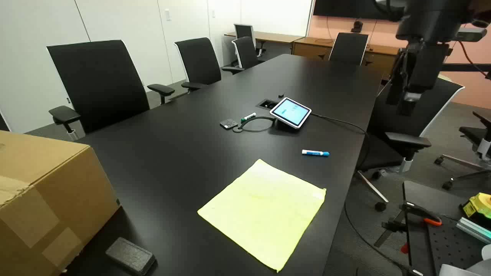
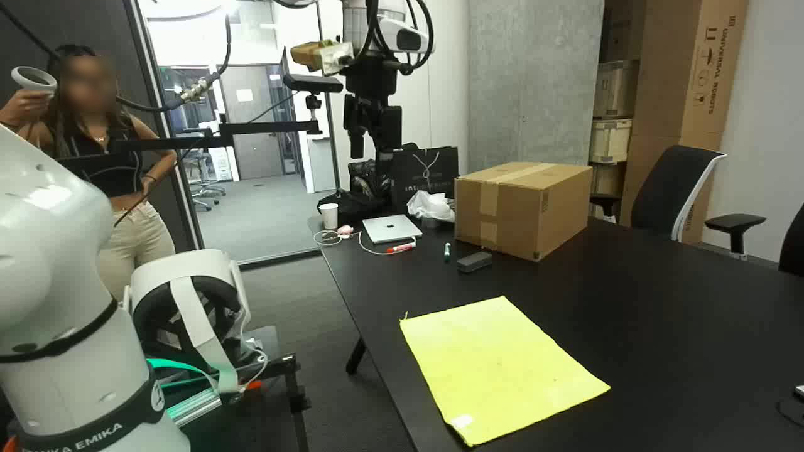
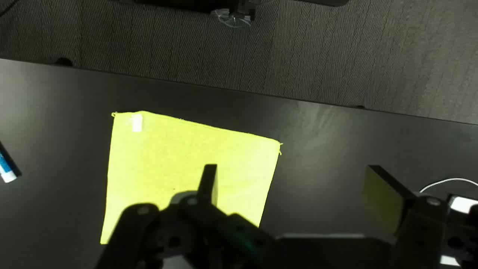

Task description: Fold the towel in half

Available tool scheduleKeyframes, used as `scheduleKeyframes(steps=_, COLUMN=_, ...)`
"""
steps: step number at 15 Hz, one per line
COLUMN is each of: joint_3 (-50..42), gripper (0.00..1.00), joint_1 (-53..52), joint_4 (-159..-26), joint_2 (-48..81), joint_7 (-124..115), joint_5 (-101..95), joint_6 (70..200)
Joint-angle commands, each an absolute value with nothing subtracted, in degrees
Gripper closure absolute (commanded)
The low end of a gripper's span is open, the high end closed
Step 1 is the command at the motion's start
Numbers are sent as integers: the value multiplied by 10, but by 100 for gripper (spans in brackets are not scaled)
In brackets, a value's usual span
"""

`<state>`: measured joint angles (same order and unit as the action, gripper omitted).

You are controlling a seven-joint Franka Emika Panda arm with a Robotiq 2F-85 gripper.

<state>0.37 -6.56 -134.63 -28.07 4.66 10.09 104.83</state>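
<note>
A yellow towel lies flat and spread out in a single layer on the black table, near its edge. It shows in both exterior views (image 1: 264, 211) (image 2: 496, 370) and in the wrist view (image 3: 179, 157), where my gripper hides its lower part. A small white tag sits at one corner. My gripper (image 3: 292, 166) is open and empty, its fingers wide apart. In the wrist view one finger overlaps the towel and the other appears over bare table. In both exterior views the gripper (image 1: 401, 103) (image 2: 372, 150) is high up, well above the table and apart from the towel.
A cardboard box (image 2: 502, 207) and a dark grey eraser block (image 2: 475, 262) stand on the table. A blue marker (image 1: 315, 153) lies near the towel. A tablet on a stand (image 1: 291, 112) with a cable is farther along. A laptop (image 2: 392, 229) sits near the table's end.
</note>
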Motion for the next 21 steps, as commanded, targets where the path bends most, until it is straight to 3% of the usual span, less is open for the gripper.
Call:
scheduleKeyframes(steps=1, joint_3=9, gripper=0, joint_1=-59, joint_4=-1342, joint_2=-281, joint_7=49, joint_5=103, joint_6=1046)
scheduleKeyframes(steps=10, joint_3=0, gripper=0, joint_1=-32, joint_4=-1340, joint_2=-237, joint_7=27, joint_5=90, joint_6=1077)
scheduleKeyframes(steps=21, joint_3=-7, gripper=0, joint_1=17, joint_4=-1341, joint_2=6, joint_7=-140, joint_5=103, joint_6=1262)
